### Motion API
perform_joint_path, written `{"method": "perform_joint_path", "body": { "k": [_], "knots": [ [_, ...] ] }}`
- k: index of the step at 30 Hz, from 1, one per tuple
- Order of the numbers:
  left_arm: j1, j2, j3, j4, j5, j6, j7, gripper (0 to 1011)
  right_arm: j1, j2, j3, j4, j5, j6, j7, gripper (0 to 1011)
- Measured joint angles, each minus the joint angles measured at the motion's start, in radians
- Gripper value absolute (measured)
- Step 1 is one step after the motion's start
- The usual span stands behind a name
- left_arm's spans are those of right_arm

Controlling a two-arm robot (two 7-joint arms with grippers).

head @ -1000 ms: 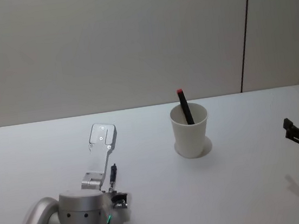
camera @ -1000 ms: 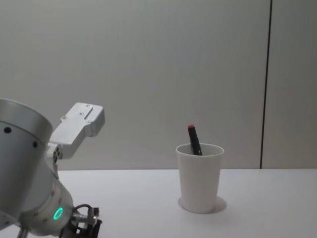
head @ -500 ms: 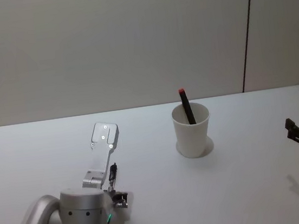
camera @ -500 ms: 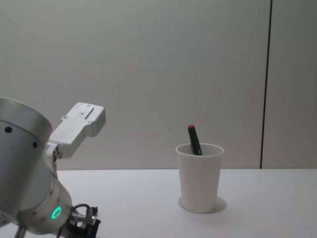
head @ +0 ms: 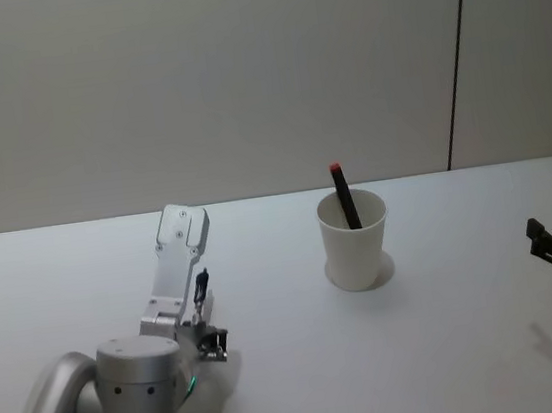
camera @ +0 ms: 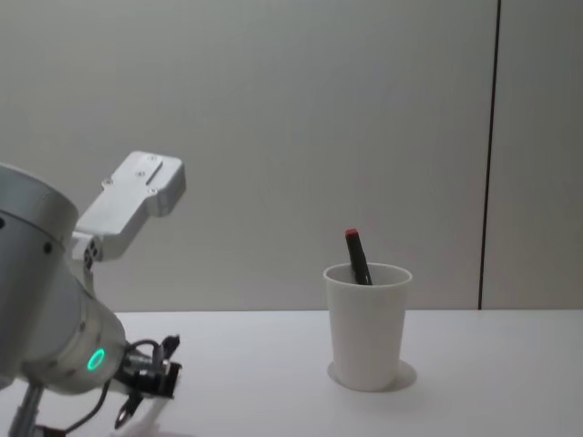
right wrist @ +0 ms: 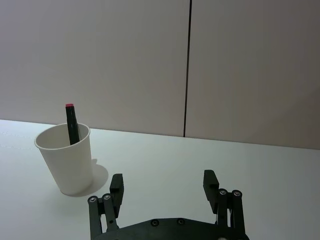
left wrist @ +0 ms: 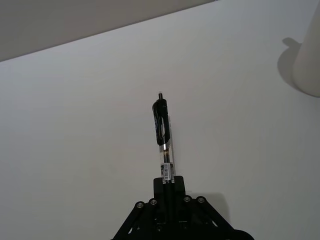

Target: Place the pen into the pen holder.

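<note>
Since half a second ago, the left arm's grey wrist housing (head: pixel 177 259) has tipped up steeper, while the cup and the right arm have not shifted. The left end effector (left wrist: pixel 168 186) is clenched on a black-and-clear click pen (left wrist: pixel 162 132), gripping its lower barrel, with the tip end sticking out past the fingers; the clicker end juts out over the bare white bench (head: pixel 454 346). From the head view the housing covers most of this end effector, and only a dark sliver of the pen is visible beside it. The pen holder, a plain white paper cup (head: pixel 355 247) with a rolled rim, stands upright on the bench well apart from the held pen; the left wrist view cuts it off at the frame edge. A black marker with a red cap (head: pixel 344 198) leans inside the cup, its lower part hidden by the wall. The right end effector (right wrist: pixel 163 182) hovers low near the bench, to the cup's right, fingers spread and holding nothing; the head view crops it at the edge.
</note>
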Motion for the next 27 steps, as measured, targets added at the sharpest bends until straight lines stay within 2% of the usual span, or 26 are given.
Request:
{"method": "perform_joint_path", "body": {
  "k": [10,17,27],
  "knots": [
    [0.004,0.018,-0.006,-0.014,0.048,-0.094,-0.060,125,0.000,0.000,0.000,0.000,0.000,0.000,0.000,1001],
    [0.011,0.039,-0.010,-0.021,0.084,-0.198,-0.129,125,0.000,0.000,0.000,0.000,0.000,0.000,0.000,1001],
    [0.017,0.075,-0.016,-0.023,0.135,-0.388,-0.259,125,0.000,0.000,0.000,0.000,0.000,0.000,0.000,1001]
  ]
}}
